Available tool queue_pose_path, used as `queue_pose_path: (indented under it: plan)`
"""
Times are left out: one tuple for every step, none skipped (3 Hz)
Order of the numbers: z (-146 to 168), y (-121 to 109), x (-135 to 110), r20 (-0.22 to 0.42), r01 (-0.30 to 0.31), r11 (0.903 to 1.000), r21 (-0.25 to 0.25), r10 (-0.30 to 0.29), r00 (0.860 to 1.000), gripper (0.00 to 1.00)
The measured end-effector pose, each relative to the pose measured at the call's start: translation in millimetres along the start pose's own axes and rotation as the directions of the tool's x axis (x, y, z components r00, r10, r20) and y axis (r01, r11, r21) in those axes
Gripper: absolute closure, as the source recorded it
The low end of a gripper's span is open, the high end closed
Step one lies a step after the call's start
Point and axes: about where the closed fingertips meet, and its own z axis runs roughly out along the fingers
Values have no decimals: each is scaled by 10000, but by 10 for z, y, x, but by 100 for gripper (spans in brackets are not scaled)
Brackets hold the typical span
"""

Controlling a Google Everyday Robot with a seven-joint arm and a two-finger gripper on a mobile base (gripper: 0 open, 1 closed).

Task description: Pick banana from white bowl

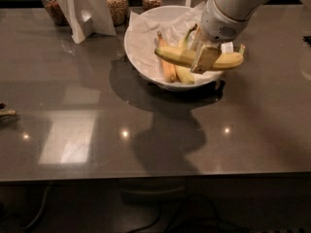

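Note:
The long pale yellow banana (177, 56) hangs level above the white bowl (141, 52), held near its middle. My gripper (205, 57) reaches in from the upper right and is shut on it. The bowl is lined with crumpled white paper. A shorter orange-tinted banana (166, 64) and a yellow-green banana (184, 73) lie inside, below the lifted one.
A white stand (87, 8) and jars of grains (116, 1) line the table's far edge. A small dark object (6, 111) lies at the left edge. The grey table (73, 130) extends toward the front.

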Motion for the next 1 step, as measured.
queue_pose_path:
  plan:
    - [-146, -19, -26, -437, 437, 9990, -44, -439, 9981, 100]
